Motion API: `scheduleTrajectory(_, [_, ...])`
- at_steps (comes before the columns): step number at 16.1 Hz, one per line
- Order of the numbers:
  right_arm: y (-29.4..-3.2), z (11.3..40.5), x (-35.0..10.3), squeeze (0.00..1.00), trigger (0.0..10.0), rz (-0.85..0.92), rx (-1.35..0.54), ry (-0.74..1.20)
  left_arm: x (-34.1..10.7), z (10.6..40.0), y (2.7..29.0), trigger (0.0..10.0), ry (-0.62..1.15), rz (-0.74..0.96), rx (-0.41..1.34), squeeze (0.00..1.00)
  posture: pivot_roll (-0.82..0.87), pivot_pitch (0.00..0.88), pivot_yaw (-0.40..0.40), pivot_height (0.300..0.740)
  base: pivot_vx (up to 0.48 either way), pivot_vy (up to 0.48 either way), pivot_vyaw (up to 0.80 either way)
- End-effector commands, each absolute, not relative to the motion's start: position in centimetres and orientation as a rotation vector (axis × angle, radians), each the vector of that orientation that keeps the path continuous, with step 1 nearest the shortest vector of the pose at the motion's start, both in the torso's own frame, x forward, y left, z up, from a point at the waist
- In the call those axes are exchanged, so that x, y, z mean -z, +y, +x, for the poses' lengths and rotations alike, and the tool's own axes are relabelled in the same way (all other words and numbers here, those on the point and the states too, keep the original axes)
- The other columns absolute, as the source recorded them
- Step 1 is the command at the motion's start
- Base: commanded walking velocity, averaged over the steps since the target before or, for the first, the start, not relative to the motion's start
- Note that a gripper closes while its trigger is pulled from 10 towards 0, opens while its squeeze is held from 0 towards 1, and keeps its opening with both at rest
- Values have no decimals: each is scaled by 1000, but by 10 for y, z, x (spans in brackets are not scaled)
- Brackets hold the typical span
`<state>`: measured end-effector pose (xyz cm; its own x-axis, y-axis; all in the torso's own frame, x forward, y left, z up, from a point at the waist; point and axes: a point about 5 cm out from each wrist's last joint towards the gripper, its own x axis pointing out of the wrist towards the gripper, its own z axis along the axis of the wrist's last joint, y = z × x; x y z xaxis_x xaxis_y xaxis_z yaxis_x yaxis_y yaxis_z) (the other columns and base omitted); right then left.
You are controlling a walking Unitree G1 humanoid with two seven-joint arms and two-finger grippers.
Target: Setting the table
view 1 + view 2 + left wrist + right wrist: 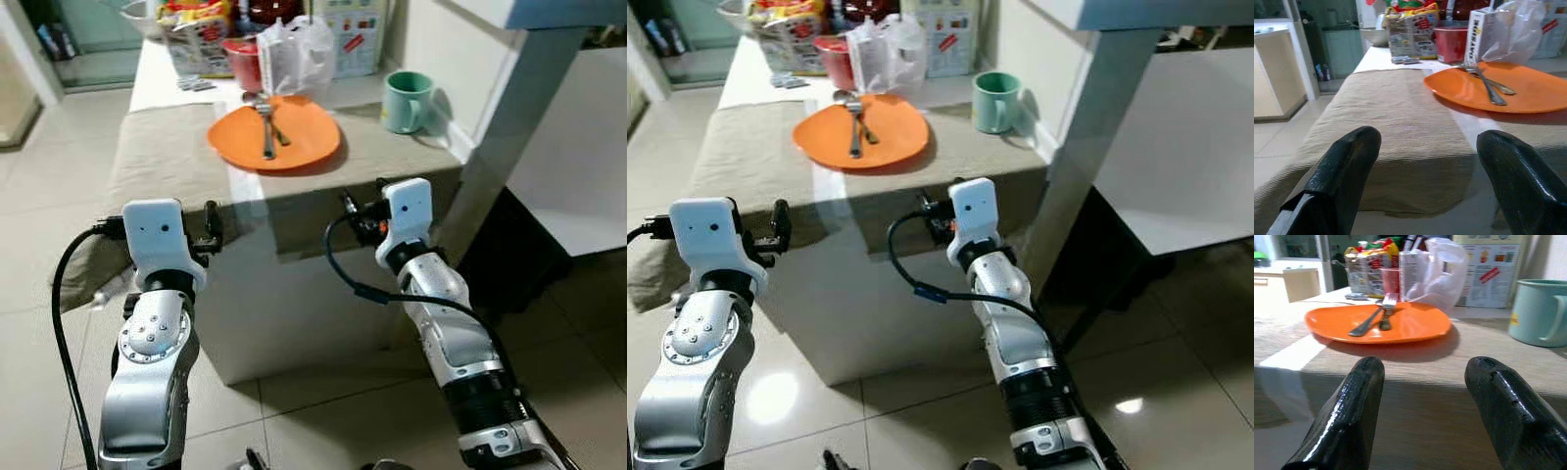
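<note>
Left hand (pixel 1425 181): fingers spread, empty, level with the bench edge.
Right hand (pixel 1425 411): fingers apart, empty, just short of the bench (pixel 167 147).
Plate (pixel 275 134): orange, on the beige cloth (pixel 147 166), carrying a fork (pixel 266 129) and spoon (pixel 257 100).
Mug (pixel 405 101): green, right of the plate.
Beyond: plastic bag (pixel 294 54), red cup (pixel 242 61), snack packets (pixel 201 34).

A ribbed, matt beige cloth (pixel 167 157) is covering the table, and on it a smooth, glossy orange plate (pixel 299 137) is carrying a shiny metal fork (pixel 1374 313) and spoon (pixel 1385 319). A glazed green mug (pixel 404 100) and a crinkled clear plastic bag (pixel 299 54) are catching the light. The gripper fingers (pixel 1352 416) are showing glossy black plastic, the arms (pixel 147 382) brushed silver metal, the floor (pixel 49 157) polished tile.
</note>
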<state>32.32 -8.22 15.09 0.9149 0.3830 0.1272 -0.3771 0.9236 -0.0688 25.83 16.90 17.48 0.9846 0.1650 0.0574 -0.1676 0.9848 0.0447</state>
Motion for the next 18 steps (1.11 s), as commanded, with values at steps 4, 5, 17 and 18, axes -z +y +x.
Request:
scheduleTrajectory(4, [-81,325,-154,0,10000,-75,-396,-153,-174,257,169,10000,-51,67,-177,0,6,23,32,740,0,0,494])
scheduleTrajectory(5, [-81,325,-154,0,10000,-70,-395,-155,-174,257,169,10000,-51,67,-177,0,6,25,33,740,0,0,475])
scheduleTrajectory(17, [-81,322,-151,0,10000,-79,-414,-148,-172,256,171,10000,-37,63,-209,0,7,39,31,740,0,-337,41])
scheduleTrajectory(18, [-80,322,-150,0,10000,-82,-417,-143,-171,257,173,10000,-33,62,-223,0,8,39,31,740,0,-431,0])
